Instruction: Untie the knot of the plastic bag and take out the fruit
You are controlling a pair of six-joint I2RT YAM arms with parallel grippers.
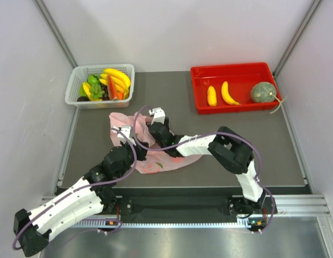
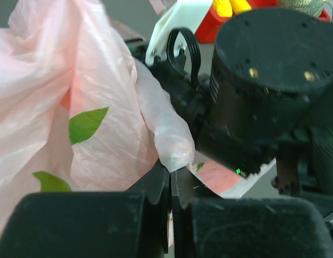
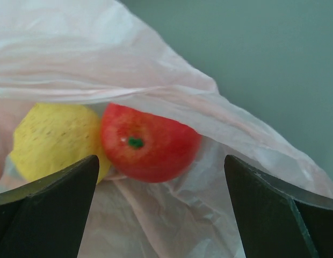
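The pink plastic bag [image 1: 156, 158] lies crumpled on the dark mat, its mouth open; no knot shows. My left gripper [image 1: 123, 135] is shut on a fold of the bag's film [image 2: 174, 156], holding it up. My right gripper [image 1: 156, 122] is open at the bag's mouth. In the right wrist view its gripper [image 3: 161, 201] has its jaws wide apart, with a small red fruit [image 3: 147, 142] and a yellow round fruit [image 3: 56, 140] just ahead under the film. A melon [image 1: 261, 92], a small banana [image 1: 228, 93] and a yellow oblong [image 1: 211, 95] lie in the red tray [image 1: 233, 69].
A white basket [image 1: 75, 80] at the back left holds larger bananas, green grapes and red-orange slices. The red tray stands at the back right. The right arm's wrist [image 2: 268, 91] fills the left wrist view close by. Grey walls enclose the mat.
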